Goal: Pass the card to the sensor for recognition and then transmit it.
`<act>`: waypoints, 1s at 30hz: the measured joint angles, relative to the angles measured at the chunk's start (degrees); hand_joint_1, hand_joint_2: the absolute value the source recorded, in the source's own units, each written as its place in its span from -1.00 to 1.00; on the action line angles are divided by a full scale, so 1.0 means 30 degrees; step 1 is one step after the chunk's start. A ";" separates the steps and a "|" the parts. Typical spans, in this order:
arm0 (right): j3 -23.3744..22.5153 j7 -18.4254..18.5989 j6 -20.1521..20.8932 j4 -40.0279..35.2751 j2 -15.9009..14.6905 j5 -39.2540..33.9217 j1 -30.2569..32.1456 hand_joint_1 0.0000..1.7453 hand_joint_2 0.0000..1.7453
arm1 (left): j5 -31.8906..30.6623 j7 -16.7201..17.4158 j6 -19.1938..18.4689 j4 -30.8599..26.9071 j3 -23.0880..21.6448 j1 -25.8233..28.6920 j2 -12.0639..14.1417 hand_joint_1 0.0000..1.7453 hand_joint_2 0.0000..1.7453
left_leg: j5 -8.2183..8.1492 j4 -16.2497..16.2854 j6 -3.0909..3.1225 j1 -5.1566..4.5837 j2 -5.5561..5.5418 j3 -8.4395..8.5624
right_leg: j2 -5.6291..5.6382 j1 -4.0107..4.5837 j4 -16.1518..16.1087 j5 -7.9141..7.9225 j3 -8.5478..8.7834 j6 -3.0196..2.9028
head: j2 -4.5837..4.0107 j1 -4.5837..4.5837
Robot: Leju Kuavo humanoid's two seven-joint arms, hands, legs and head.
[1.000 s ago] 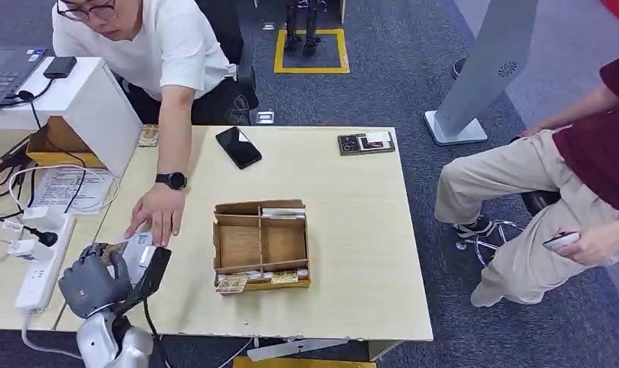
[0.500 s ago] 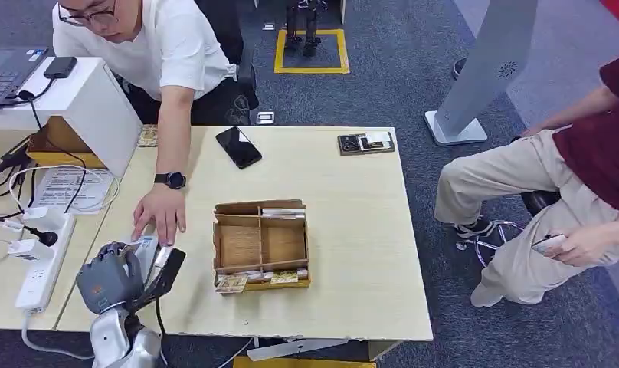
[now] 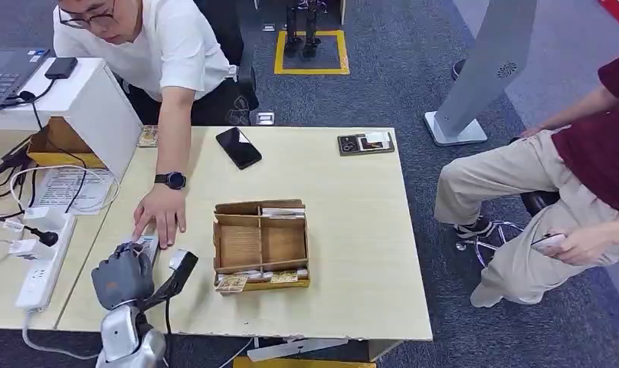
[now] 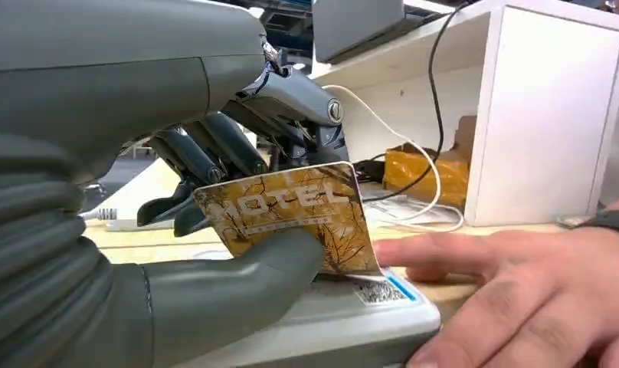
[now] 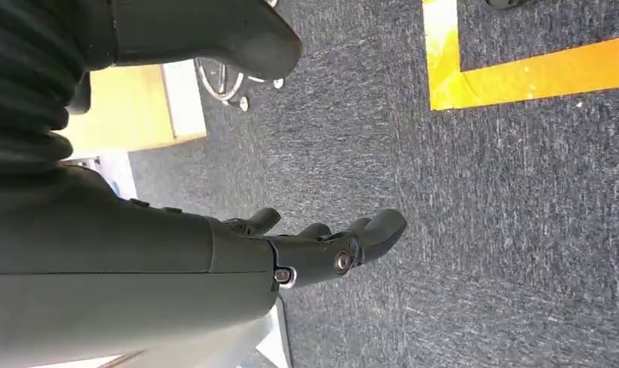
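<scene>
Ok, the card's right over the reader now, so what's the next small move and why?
Probably lower the card flat onto the reader. The left hand holds it tilted, its lower edge at the reader's top, and a person's hand rests on the reader, seemingly steadying it.

The left hand [image 3: 122,274] covers most of the sensor [image 3: 147,247] in the head view; the card [image 4: 291,217] behind its fingers cannot be made out there. In the left wrist view the thumb [image 4: 237,276] hides the card's lower edge, and the person's hand [image 4: 521,299] beside the sensor is cut off by the frame edge. Print on the sensor label is illegible.
</scene>
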 joint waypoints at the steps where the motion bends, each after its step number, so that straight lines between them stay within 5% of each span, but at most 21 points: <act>1: 0.0000 0.0000 0.0000 0.0000 0.0000 0.0000 0.0000 -1.00 1.00 | 0.0007 0.0000 0.0000 0.0087 -0.0073 -0.0019 0.0029 1.00 1.00 | 0.0000 0.0000 0.0000 0.0000 0.0000 0.0002 | 0.0000 0.0000 0.0001 0.0000 0.0002 0.0000 | 0.0000 -0.0007; 26: 0.0000 0.0000 -0.0007 0.0000 -0.0029 0.0022 0.0002 -1.00 1.00 | 0.0626 0.0007 0.0007 0.0619 -0.0641 -0.0207 0.0488 1.00 1.00 | 0.0002 -0.0003 -0.0002 0.0000 -0.0002 0.0049 | -0.0010 0.0000 0.0006 -0.0001 0.0046 -0.0001 | 0.0000 0.0000; 30: 0.0000 -0.0015 -0.0007 0.0000 -0.0029 0.0022 0.0003 -1.00 1.00 | 0.0823 -0.0832 0.0029 0.0327 -0.0633 -0.0126 0.0466 1.00 1.00 | 0.0003 -0.0003 -0.0002 0.0001 -0.0003 0.0048 | -0.0010 0.0000 0.0009 -0.0001 0.0048 -0.0001 | 0.0000 0.0000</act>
